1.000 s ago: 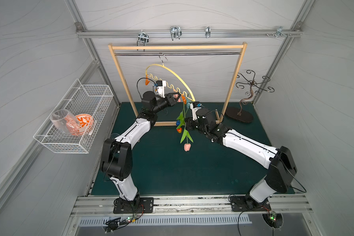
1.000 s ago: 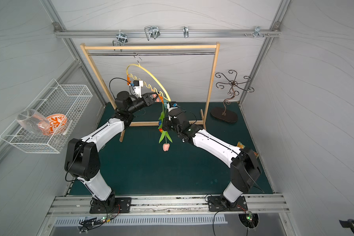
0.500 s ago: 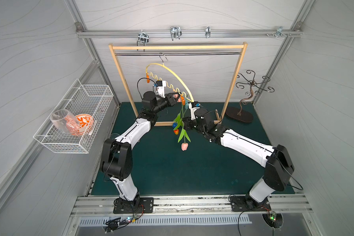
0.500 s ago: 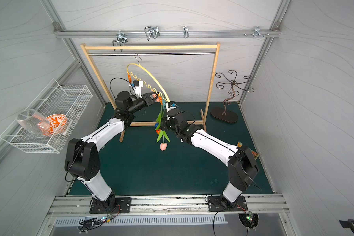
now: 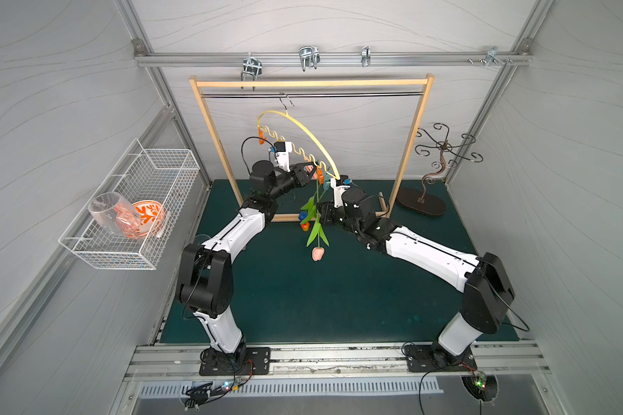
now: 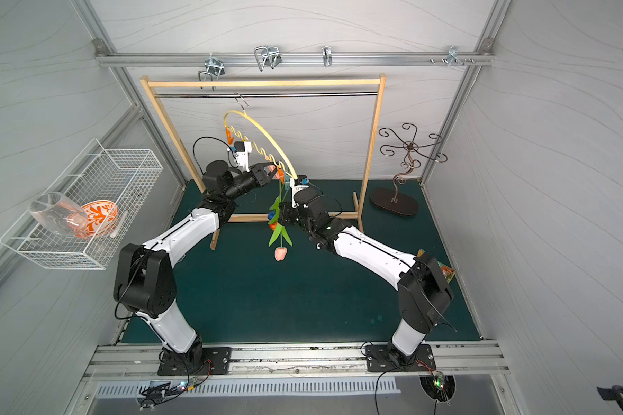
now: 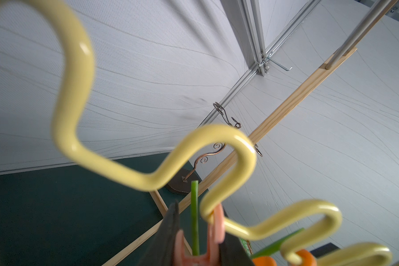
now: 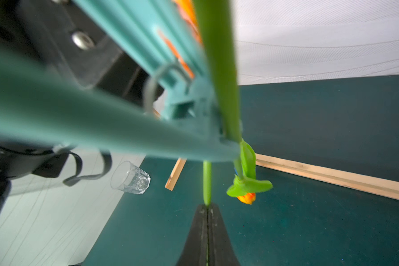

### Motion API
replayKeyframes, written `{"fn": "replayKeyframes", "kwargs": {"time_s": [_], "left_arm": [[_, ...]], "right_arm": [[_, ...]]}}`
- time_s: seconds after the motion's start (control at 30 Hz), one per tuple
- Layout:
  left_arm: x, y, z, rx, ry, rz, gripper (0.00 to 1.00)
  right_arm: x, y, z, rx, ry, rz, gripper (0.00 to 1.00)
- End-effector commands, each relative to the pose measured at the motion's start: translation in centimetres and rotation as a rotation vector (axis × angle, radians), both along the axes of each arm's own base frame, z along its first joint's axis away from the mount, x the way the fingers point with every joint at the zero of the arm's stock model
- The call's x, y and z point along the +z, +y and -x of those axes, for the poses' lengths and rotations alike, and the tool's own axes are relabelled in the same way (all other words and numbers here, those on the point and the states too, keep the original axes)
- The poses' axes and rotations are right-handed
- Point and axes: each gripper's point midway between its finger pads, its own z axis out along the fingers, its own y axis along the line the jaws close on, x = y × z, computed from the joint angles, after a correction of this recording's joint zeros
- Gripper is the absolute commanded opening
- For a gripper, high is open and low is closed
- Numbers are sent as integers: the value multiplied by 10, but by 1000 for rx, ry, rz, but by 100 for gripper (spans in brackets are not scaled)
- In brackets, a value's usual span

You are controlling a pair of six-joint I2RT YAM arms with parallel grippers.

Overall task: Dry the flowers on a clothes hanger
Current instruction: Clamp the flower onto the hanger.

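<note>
White-walled cell with a dark green bench (image 5: 303, 305) and a wooden rack (image 5: 313, 83) along its back edge: the pink tulip (image 5: 318, 253) is being pinned to the yellow hanger (image 7: 244, 147).

The hanger hangs from the rack's bar, over the back middle of the bench. The blue tulip (image 5: 304, 215) and the orange tulip (image 8: 247, 198) hang head-down below it. The left end effector (image 5: 309, 171) is closed narrow on the pink clothespin (image 7: 214, 225), and the green stem passes between the pin's two halves. The right end effector (image 8: 207, 207) is closed on that stem lower down, with the pink head hanging under it. To do it well, I think the right side should hold the stem quiet and deep in the pin. The left should release slowly so that the pin bites, and only then should the right open, without swinging the hanger.
</note>
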Motion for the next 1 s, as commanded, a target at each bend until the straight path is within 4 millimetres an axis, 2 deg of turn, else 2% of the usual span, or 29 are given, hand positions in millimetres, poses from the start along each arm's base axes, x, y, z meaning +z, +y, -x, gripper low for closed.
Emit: {"fn": "replayKeyframes", "kwargs": {"time_s": [0.0, 0.43, 0.67, 0.77, 0.8, 0.87, 0.93, 0.97], "left_arm": [[33, -1, 11, -5, -86, 14, 24], [31, -1, 13, -7, -80, 15, 22], [31, -1, 13, -5, -80, 18, 22], [33, -1, 14, -6, -82, 19, 24], [32, -1, 13, -4, -79, 18, 27], [31, 0, 13, 2, -75, 18, 36], [32, 1, 13, 13, -74, 18, 45], [32, 2, 14, 15, -76, 17, 47]], "right_arm": [[16, 10, 3, 24, -29, -61, 0], [29, 19, -6, 33, -53, -43, 0], [28, 19, -6, 37, -48, -39, 0], [25, 19, -5, 37, -44, -32, 0], [24, 19, -5, 37, -42, -28, 0], [24, 18, -5, 38, -42, -25, 8], [24, 17, -4, 38, -42, -24, 22], [24, 17, -4, 38, -44, -23, 25]]}}
